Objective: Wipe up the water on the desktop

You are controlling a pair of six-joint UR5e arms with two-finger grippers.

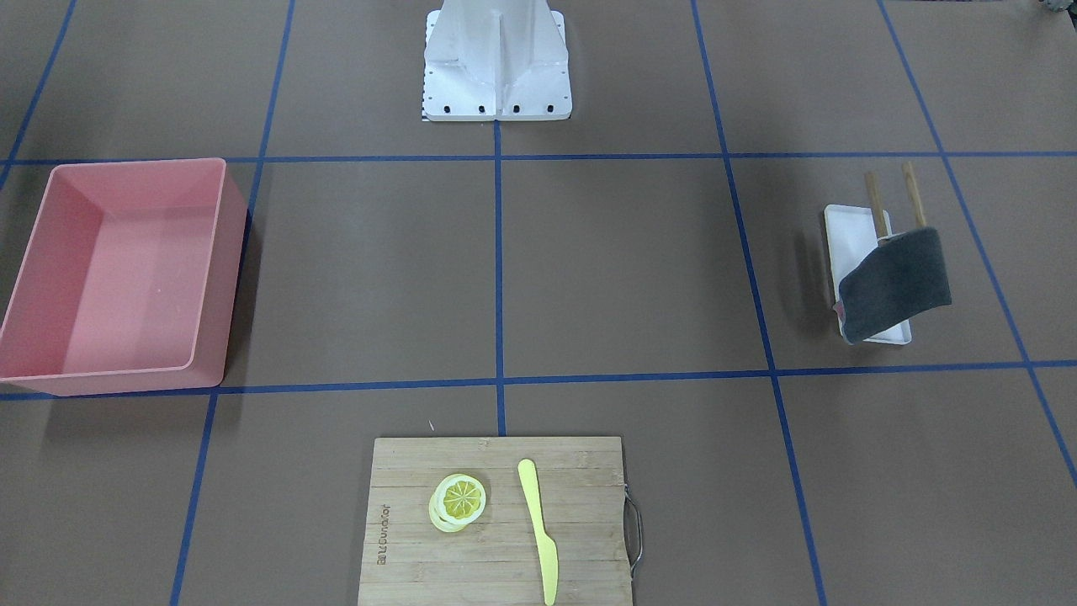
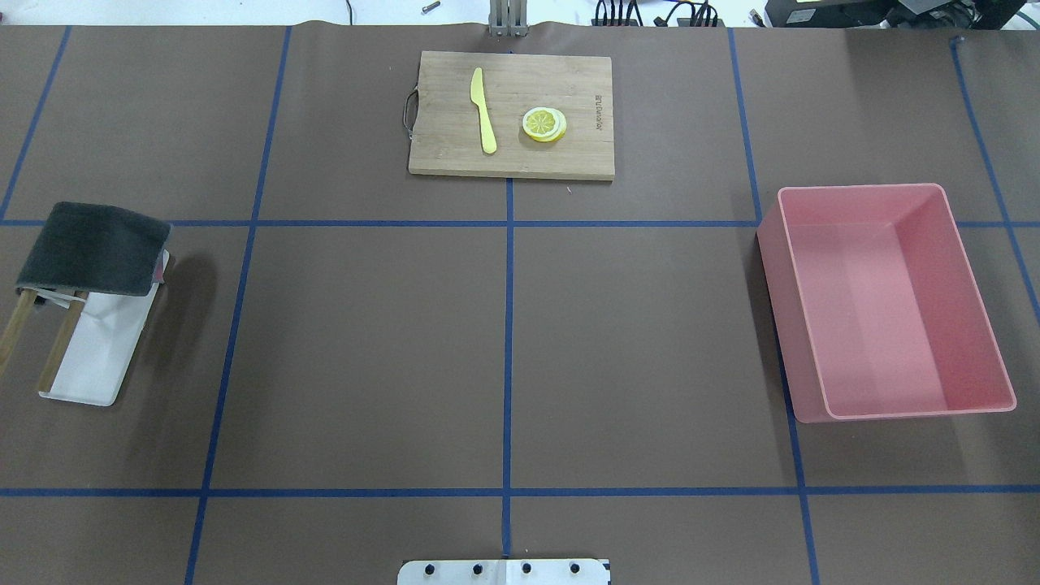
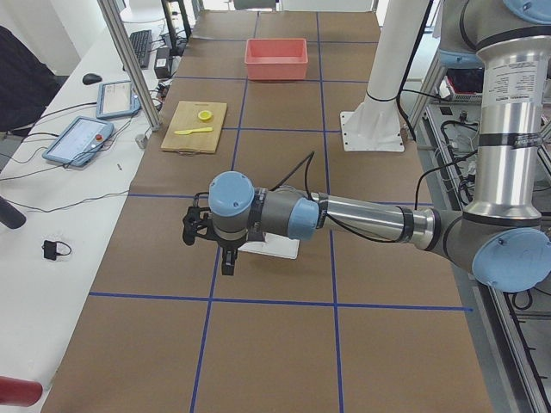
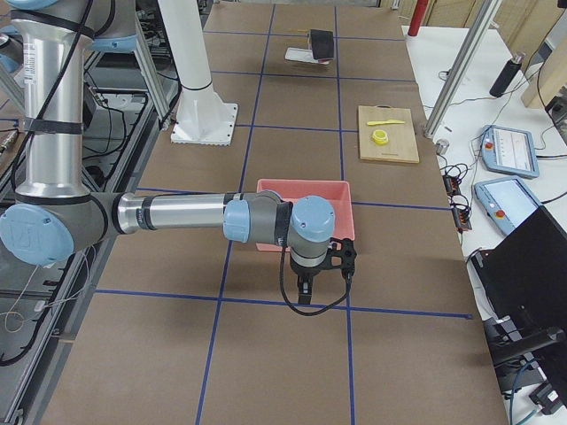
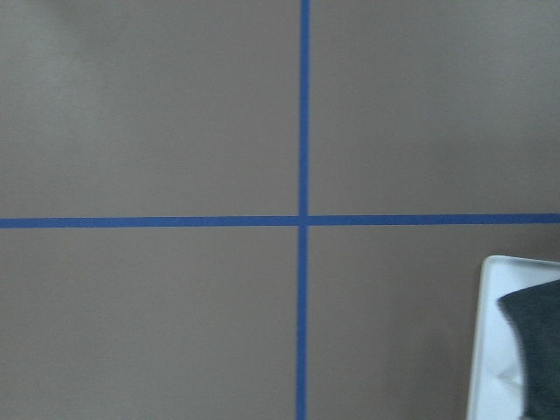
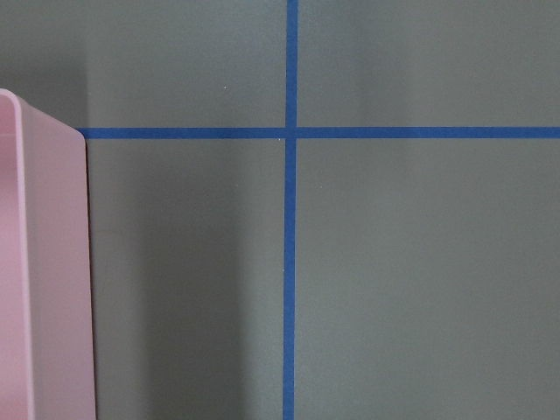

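The desktop is a flat matte brown surface with a grid of blue tape lines; I make out no water on it. A dark grey cloth hangs over a small wooden rack on a white tray at the left side. My left gripper hangs over the desktop beside that tray; I cannot tell if it is open or shut. The left wrist view shows the tray's corner and the cloth. My right gripper hangs beside the pink bin; I cannot tell if it is open or shut.
The pink bin stands empty on the right side. A bamboo cutting board at the far middle holds a yellow knife and lemon slices. The robot's white base is at the near middle edge.
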